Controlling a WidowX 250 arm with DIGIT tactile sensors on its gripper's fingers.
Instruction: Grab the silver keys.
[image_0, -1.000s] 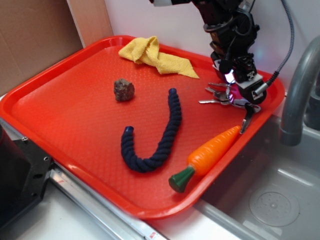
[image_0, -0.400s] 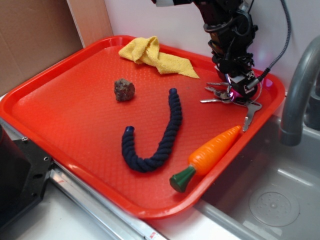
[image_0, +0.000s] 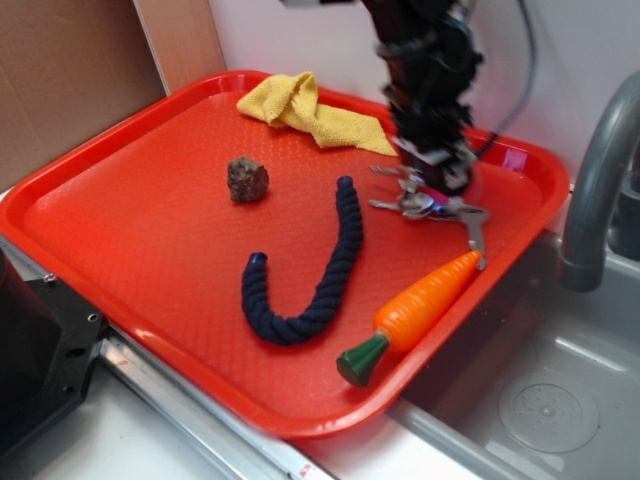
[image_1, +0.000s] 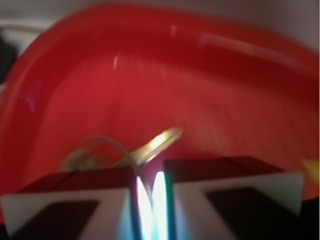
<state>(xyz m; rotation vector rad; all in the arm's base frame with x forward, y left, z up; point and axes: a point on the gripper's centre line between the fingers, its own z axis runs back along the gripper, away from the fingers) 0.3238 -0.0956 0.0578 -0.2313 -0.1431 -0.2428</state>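
Beyond the toy carrot on the red tray, the silver keys lie near the tray's far right corner — the gripper pinched nearly closed on them, one key between its fingers.

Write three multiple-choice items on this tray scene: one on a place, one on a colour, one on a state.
1. Where is the yellow cloth?
A. far edge of the red tray
B. beside the toy carrot
C. in the sink

2. What colour is the rope?
A. white
B. dark blue
C. green

3. How do the gripper fingers stand?
A. wide apart
B. nearly together, pinching the silver keys
C. around the rock

Key: 1 A, it lies at the back rim. 2 B, navy strands. 3 B, the wrist view shows a thin gap with a key in it.
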